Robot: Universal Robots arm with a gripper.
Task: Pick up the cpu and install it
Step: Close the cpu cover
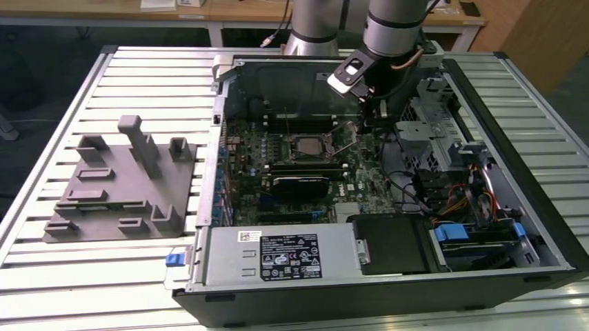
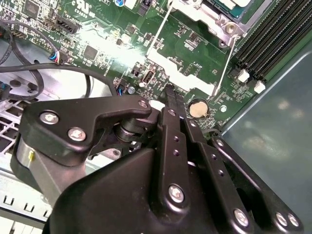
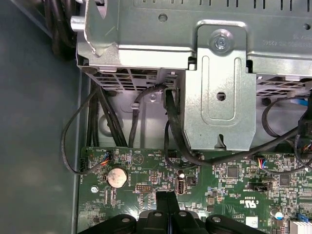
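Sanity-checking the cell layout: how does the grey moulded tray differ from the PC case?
Size: the tray is much smaller than the case.
Colour: the tray is uniform grey; the case is black, open, with a green motherboard inside.
Place: the tray lies at the exterior view's left; the case sits to its right, with the hand inside it.
Both rest on the slatted table.
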